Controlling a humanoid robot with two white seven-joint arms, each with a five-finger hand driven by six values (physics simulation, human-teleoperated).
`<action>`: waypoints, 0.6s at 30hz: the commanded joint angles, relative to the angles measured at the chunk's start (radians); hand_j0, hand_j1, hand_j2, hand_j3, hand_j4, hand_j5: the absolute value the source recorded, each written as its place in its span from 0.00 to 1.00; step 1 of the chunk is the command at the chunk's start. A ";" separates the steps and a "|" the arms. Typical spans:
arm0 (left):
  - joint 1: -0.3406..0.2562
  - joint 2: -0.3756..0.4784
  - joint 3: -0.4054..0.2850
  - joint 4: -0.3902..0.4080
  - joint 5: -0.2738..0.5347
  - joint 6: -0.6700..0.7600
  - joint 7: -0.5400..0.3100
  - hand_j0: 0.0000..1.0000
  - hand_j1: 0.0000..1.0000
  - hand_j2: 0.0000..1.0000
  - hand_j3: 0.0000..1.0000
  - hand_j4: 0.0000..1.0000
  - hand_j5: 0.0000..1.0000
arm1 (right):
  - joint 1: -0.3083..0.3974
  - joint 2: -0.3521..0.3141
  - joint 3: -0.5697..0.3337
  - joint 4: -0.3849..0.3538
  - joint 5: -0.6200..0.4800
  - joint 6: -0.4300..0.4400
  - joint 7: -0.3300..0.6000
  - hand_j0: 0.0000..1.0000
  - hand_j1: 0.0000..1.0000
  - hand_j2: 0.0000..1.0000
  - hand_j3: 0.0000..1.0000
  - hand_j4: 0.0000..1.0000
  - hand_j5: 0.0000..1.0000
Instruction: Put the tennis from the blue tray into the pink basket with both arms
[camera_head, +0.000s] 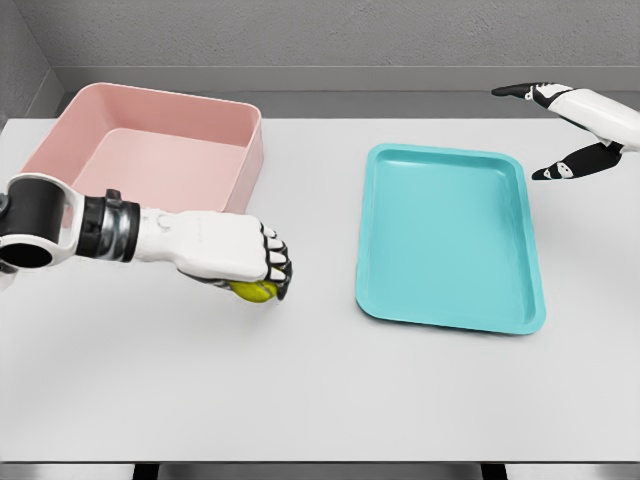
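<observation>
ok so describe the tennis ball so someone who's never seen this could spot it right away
Start at the pink basket at the table's far left, then drop towards the near edge to the left robot hand. The tennis ball peeks out beneath its curled fingers, the only small yellow-green round thing, outside both basket and blue tray.

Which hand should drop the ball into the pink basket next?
Left. The left hand already has its fingers closed on the tennis ball, just in front of the pink basket. The right hand is open, beyond the blue tray.
</observation>
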 joint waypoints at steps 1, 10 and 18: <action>0.000 -0.021 0.034 0.001 0.032 0.002 0.001 0.51 0.51 0.51 0.51 0.51 0.51 | 0.000 -0.001 -0.001 0.000 -0.008 0.003 0.000 1.00 1.00 1.00 1.00 1.00 1.00; -0.028 0.018 0.312 0.369 0.083 0.002 -0.007 0.45 0.45 0.45 0.45 0.45 0.45 | 0.003 -0.003 0.001 -0.004 -0.008 0.003 0.000 1.00 1.00 1.00 1.00 1.00 1.00; -0.023 -0.087 0.309 0.561 -0.033 0.002 -0.009 0.87 0.87 0.87 0.87 0.87 0.87 | -0.002 -0.004 0.002 -0.004 -0.008 0.003 0.000 1.00 1.00 1.00 1.00 1.00 1.00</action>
